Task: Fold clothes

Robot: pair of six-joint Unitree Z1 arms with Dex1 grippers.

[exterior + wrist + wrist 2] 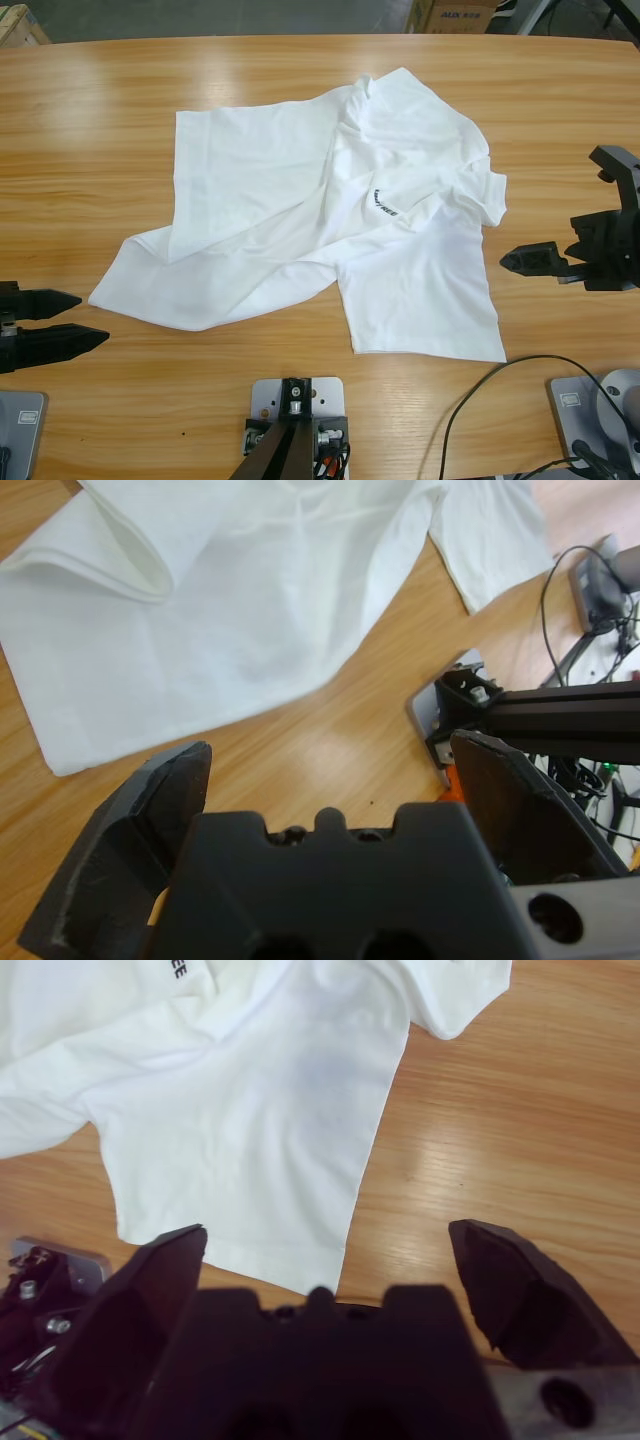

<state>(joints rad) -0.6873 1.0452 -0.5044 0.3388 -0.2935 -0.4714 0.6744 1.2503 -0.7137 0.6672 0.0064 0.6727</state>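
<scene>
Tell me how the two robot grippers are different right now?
The left gripper sits at the table's left edge, near the T-shirt's crumpled corner; the right gripper sits at the right edge, beside the shirt's flatter side. In the high view, the left one shows both jaws side by side; the right looks turned. Both are open, empty and off the shirt.

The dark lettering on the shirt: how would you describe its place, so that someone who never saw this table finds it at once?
On the wooden table lies one crumpled white T-shirt, between the two grippers. Look right of the shirt's middle, where a fold runs down from the neck. There a short line of dark lettering runs diagonally, down to the right, the only dark mark on the white cloth.
</scene>
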